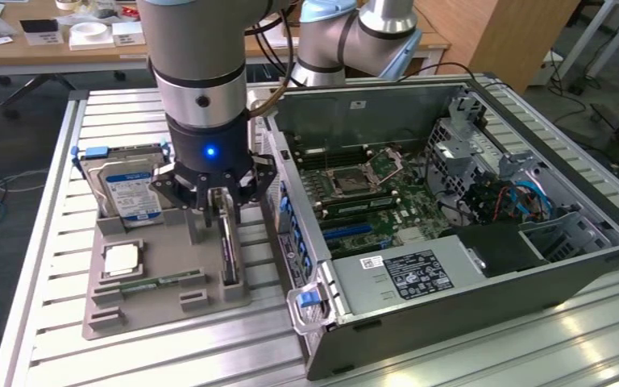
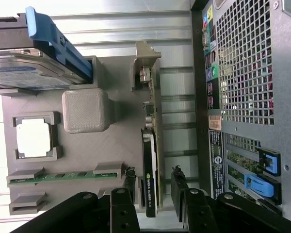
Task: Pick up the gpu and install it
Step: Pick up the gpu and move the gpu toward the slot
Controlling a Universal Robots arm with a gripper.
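Exterior view, L to R. A grey parts tray [image 1: 148,316] sits on a slatted metal table [image 1: 51,242]. At the tray's far left a hard drive [image 1: 126,193] w/ a blue label stands propped in its slot. Nearer the camera a square CPU chip [image 1: 122,260] lies flat in a pocket, and a narrow green memory stick [image 1: 159,282] sits in a low slot.

On the tray's right side the gpu [image 1: 229,254] stands on edge in its own slot. It is dark and thin, w/ its long axis running from under the arm toward the camera. The gripper [image 1: 222,211] hangs directly over the card, pointing straight down.

Wrist view: two black fingers [image 2: 130,182] flank the card, one on each thin face, w/ a clear gap btwn each finger and the board. The jaws are spread and grasp nothing, and they would close across the card's thickness. A silver bracket [image 2: 146,73] caps one end of the card.

Exterior view again, further right: just beside the tray an open PC case [image 1: 450,322] lies on its side. Inside is a motherboard [image 1: 363,193] w/ blue expansion slots [image 1: 347,234] that look unoccupied.
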